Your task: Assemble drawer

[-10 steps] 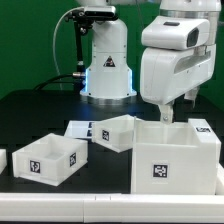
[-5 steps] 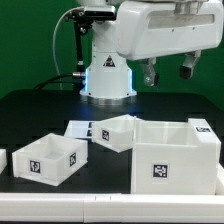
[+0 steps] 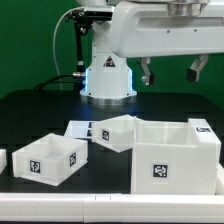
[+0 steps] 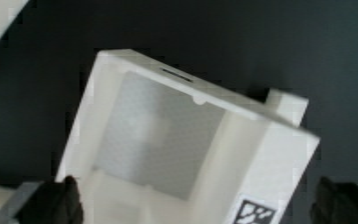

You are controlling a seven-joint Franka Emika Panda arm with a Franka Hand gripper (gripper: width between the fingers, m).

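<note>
Drawer housing (image 3: 176,158): stands on table (image 3: 40,110), exterior view's right foreground. Left drawer box (image 3: 50,158), centre drawer box (image 3: 118,132): both open-topped. Gripper (image 3: 171,72): hangs above housing, fingers spread, empty.

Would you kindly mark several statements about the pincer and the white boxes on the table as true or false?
1. The pincer is open and empty. True.
2. The pincer touches the large box. False: it hangs above the box, apart from it.
3. The small box on the exterior view's left has its open side up. True.
4. The arm's base glows red. False: its light is blue.
</note>
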